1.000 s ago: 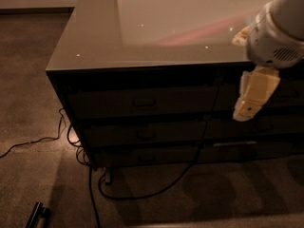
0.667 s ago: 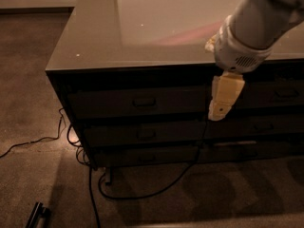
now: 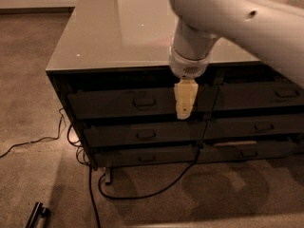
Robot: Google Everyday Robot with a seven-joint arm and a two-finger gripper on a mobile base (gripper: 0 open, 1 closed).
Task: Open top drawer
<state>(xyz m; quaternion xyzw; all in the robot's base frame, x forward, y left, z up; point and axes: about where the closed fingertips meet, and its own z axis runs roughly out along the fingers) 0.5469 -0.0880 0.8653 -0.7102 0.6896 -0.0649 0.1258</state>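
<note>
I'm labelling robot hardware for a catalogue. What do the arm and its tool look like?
The arm is white, with thick rounded shells and small dark round holes. It narrows to a cylindrical wrist with a speckled grille. The tool is cream-yellow, narrow and tapered, in front of the top drawer, right of its pull.

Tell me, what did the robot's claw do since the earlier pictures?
The claw slid left along the cabinet front, and the arm swung in over the top. The claw now hangs in front of the top drawer, just right of its pull, not on it. The top drawer stayed shut; nothing else moved.
</note>
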